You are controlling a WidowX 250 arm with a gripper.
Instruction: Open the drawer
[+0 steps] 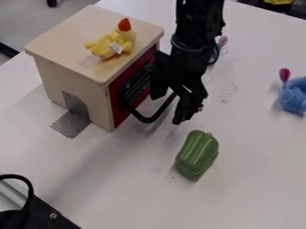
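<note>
The gripper [170, 106] hangs down beside the red-fronted side of a wooden box, its two fingers spread apart. A red drawer front [121, 117] is set in that side, looking flush with the box, and the gripper hides part of it. From the front a curved black handle [148, 119] sticks out, and its right end runs up between the spread fingers. Whether either finger touches the handle, I cannot tell.
On top of the wooden box [65, 31] lies a yellow plush toy [113, 43]. Grey tape [71, 123] fixes the box to the white table [251, 188]. A green pepper [197, 154] lies below the gripper, and a blue toy [293, 95] is at the right edge.
</note>
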